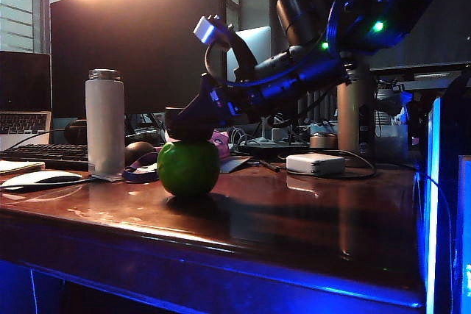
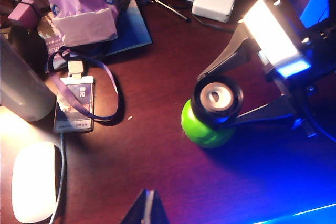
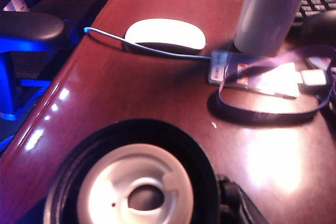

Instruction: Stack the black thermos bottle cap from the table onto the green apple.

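Note:
The green apple [image 1: 188, 168] sits on the table [image 1: 294, 218] near its front edge. The black thermos bottle cap [image 1: 182, 126] rests on top of the apple, open side up, showing a pale inner disc [image 3: 137, 187]. My right gripper [image 1: 185, 123] reaches in from the right and is shut on the cap. In the left wrist view its fingers [image 2: 227, 59] flank the cap [image 2: 217, 99] above the apple [image 2: 206, 128]. My left gripper [image 2: 149, 209] hangs high over the table to one side of the apple, its fingertips together and holding nothing.
A white thermos bottle [image 1: 104, 121] stands left of the apple, with a lanyard badge [image 2: 73, 103] beside it. A white mouse [image 1: 40, 179] and keyboard [image 1: 44, 154] lie far left. A white charger [image 1: 315, 164] lies to the right, and a purple packet [image 2: 81, 9] behind.

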You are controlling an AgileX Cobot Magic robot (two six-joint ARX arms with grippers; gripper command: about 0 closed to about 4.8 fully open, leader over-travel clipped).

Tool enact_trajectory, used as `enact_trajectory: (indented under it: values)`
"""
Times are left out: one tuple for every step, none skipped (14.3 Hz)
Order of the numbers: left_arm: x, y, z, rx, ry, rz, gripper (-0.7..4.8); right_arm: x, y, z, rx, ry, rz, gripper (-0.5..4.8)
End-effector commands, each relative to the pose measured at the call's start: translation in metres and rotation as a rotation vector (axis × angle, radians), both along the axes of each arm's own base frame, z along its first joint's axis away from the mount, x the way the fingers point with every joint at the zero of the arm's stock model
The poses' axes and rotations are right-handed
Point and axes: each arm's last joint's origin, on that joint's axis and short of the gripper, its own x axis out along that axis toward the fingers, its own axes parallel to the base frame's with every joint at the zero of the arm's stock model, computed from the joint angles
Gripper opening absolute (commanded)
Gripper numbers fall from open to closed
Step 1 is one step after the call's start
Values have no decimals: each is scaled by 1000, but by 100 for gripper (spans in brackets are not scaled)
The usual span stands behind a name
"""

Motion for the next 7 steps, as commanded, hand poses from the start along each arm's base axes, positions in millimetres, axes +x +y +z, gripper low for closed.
enact_trajectory:
  values:
    - [0,0,3,-3,-19,-6,-6,0,0,-5,-18,19,-2,379]
    - [0,0,3,-3,-20,-6,-6,0,0,-5,-17,20,-2,405]
    - [0,0,3,-3,-20,-6,-6,0,0,-5,-17,20,-2,405]
    - [0,0,3,-3,-20,-6,-6,0,0,-5,-17,20,-1,416]
    - [0,0,3,-3,-19,-6,-6,0,0,-5,-16,21,0,447]
    - [0,0,3,-3,-19,-5,-6,0,0,-5,-16,21,1,447]
    - [0,0,3,-3,-20,-6,-6,0,0,-5,-15,21,2,447]
